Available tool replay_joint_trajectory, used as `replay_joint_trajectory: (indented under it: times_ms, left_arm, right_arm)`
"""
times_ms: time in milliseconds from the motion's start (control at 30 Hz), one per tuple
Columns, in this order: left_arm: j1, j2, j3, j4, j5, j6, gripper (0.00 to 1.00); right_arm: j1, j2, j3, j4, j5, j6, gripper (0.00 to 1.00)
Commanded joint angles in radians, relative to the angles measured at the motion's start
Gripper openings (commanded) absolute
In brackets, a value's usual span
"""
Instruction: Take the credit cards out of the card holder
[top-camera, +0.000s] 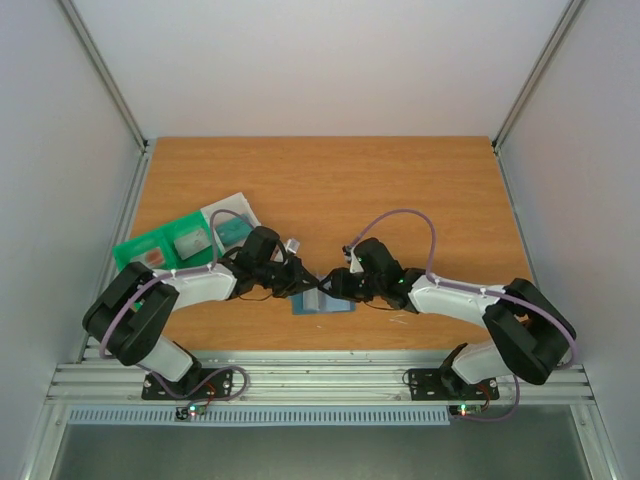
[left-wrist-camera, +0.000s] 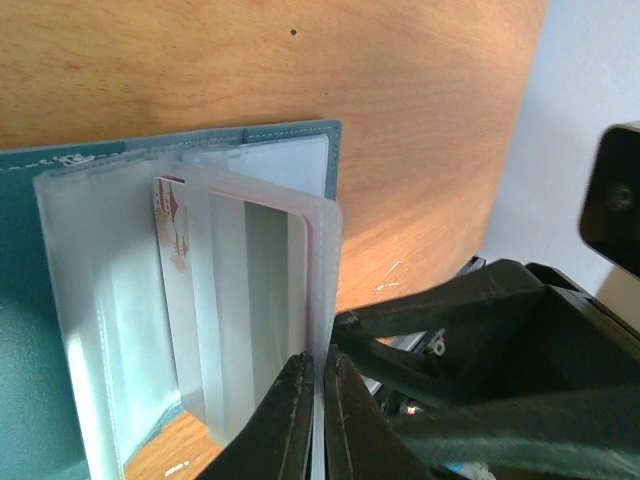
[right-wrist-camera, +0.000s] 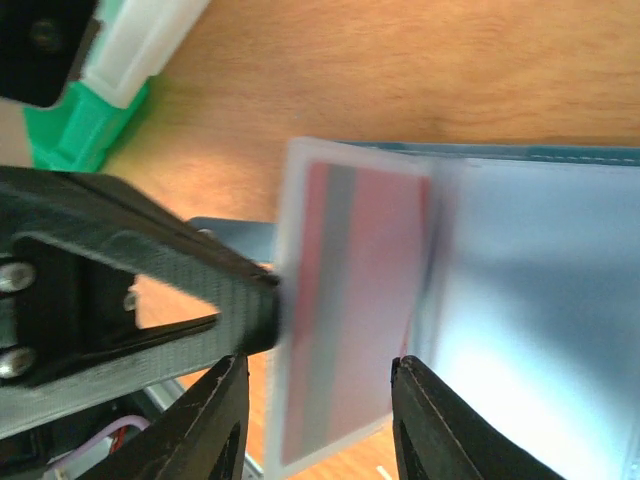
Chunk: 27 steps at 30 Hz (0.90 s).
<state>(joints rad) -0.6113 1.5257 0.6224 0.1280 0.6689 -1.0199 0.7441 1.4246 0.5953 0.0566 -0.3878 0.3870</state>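
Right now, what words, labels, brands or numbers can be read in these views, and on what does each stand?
Nothing is legible in any view.
Pale card inside the clear sleeve: small red-brown print along its edge, too small to read.
Card holder: a pale mark by the stitching, too small to read.
Reddish-pink card, right wrist view: blurred, no text can be made out.
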Motion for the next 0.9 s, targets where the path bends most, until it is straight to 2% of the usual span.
replay_joint_trajectory:
  times_ms: [0, 267, 633, 867]
  left_arm:
    - [-0.006, 0.017, 0.026, 0.022, -0.001, 0.012, 0.07]
    - [-0.005, 0.018, 0.029, 0.011, -0.006, 0.017, 0.13]
    - [-0.005, 0.021, 0.046, -0.025, -0.01, 0.029, 0.17]
    - [-0.007, 0.019, 0.034, -0.005, -0.012, 0.019, 0.18]
  right_arm:
    - [-0.001, -0.045, -0.005, -0.005, -0.044, -0.021, 0.42]
    - [0.0, -0.02, 0.001, 0.01, -0.073, -0.016, 0.39]
    - [0.003, 0.004, 0.032, -0.038, -0.072, -0.038, 0.38]
    - [0.011, 0.021, 0.053, -0.049, -0.065, -0.04, 0.3]
